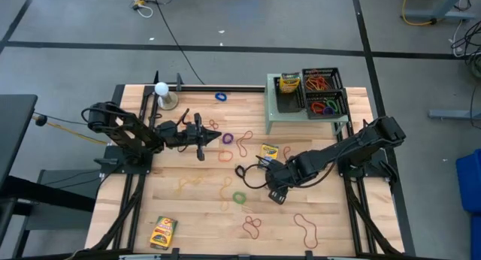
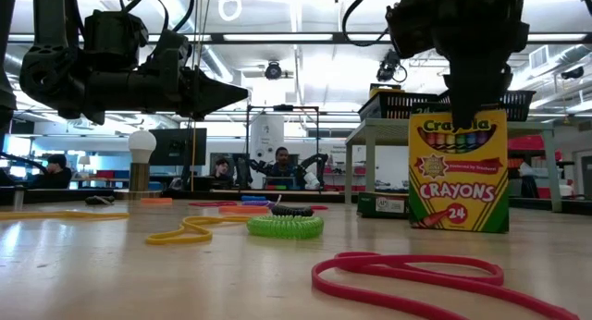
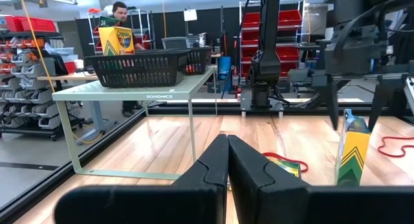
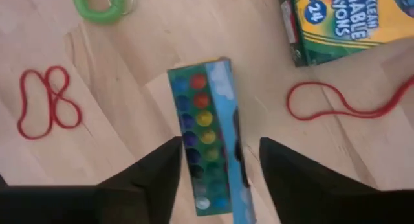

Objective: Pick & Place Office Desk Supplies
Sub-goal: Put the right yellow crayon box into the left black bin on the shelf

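A crayon box [image 2: 460, 172] stands upright on its bottom end on the wooden table [image 1: 195, 207]. My right gripper [image 4: 220, 166] hangs over it, pointing down and open. One finger stands on either side of the box's top end [image 4: 206, 136], and I cannot tell whether they touch it. In the left wrist view both fingers flank the box [image 3: 353, 149]. My left gripper [image 3: 226, 166] is shut, level and above the table's left middle [image 1: 218, 138], holding nothing. A second crayon box [image 4: 343, 20] lies flat close by, and a third [image 1: 163, 230] lies near the front edge.
Rubber bands lie scattered: a green loop [image 1: 240, 197], red ones [image 4: 48, 104] [image 4: 349, 104], a yellow one [image 2: 190, 229]. A pale green shelf [image 1: 274, 113] at the back right carries black baskets [image 1: 322, 91] with bands and a crayon box [image 1: 289, 83]. A white ball on a stand [image 1: 161, 91] is at the back left.
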